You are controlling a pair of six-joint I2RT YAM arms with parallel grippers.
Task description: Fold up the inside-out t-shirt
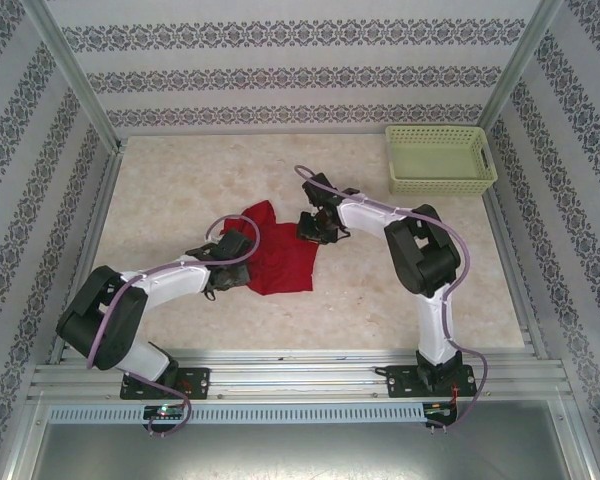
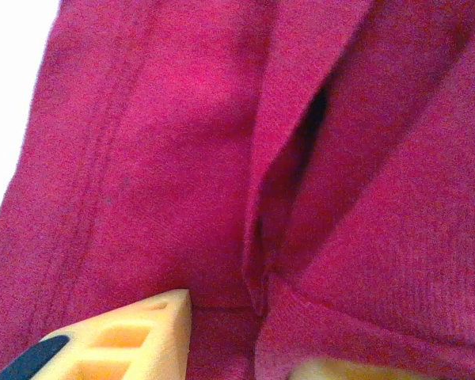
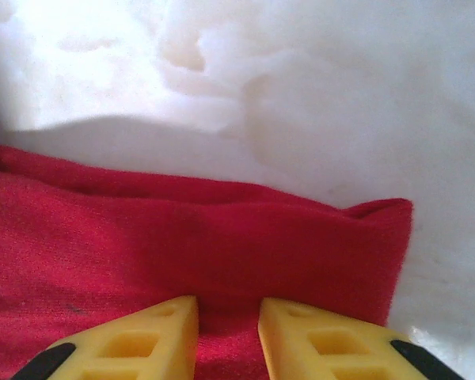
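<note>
Work surface: table (image 1: 180, 300) with a pale beige marbled top, bordered by aluminium rails (image 1: 300, 375) at the near edge and along both sides.

Two items lie directly on it.

1. Red t-shirt (image 1: 280, 255), near centre and slightly left, partly folded and bunched, with one lobe reaching toward the far side.
2. Pale green lattice basket (image 1: 440, 160), upright in the far right corner, well apart from the t-shirt.
</note>
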